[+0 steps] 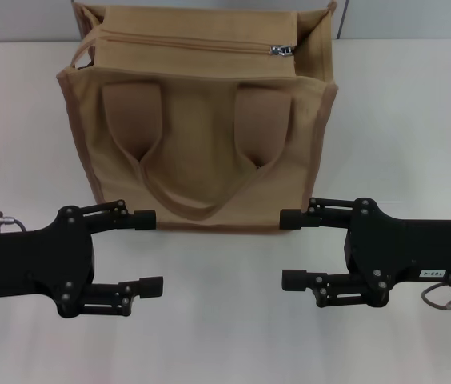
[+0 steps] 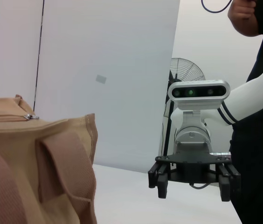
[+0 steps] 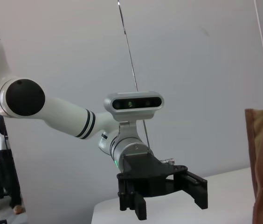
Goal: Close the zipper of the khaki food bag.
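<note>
The boxy khaki food bag [image 1: 201, 120] stands upright on the smooth white table [image 1: 401, 120], its coarse canvas edged in darker tan piping, one wide strap handle [image 1: 201, 188] drooping in a U down the near face. Along the flat top panel runs the zipper [image 1: 201, 42], its small shiny metal pull [image 1: 281, 50] sitting toward the bag's right end. In front, the left gripper [image 1: 149, 250] and right gripper [image 1: 293, 249] hover level, black blocky fingers spread apart, clear of the fabric, facing each other.

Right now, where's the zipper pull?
In the head view the zipper pull sits at the robot's right end of the zipper on the khaki food bag, beyond both open grippers.
</note>
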Robot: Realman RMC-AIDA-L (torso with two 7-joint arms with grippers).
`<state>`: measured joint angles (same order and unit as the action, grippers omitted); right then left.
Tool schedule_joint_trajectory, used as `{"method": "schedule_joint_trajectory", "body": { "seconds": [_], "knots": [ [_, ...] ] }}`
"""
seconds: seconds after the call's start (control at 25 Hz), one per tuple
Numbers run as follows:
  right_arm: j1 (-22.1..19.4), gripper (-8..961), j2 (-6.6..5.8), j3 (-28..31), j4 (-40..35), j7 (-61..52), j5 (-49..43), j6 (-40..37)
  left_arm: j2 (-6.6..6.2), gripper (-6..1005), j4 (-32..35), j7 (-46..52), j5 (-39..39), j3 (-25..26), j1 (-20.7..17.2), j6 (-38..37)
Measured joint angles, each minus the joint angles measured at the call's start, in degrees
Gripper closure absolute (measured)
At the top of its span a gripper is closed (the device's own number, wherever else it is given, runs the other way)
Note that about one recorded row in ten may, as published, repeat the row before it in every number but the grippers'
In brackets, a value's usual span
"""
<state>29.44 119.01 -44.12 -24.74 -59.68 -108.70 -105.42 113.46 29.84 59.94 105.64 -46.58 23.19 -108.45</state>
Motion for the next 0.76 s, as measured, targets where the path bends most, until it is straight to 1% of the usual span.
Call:
{"method": "schedule_joint_trajectory", "body": {
  "seconds": [0.76],
  "knots": [
    [0.1, 212, 0.00, 0.0, -0.3, 0.0, 0.1, -0.1, -0.09, 170, 0.0, 0.0, 0.0, 0.0, -0.2, -0.4]
  ]
}}
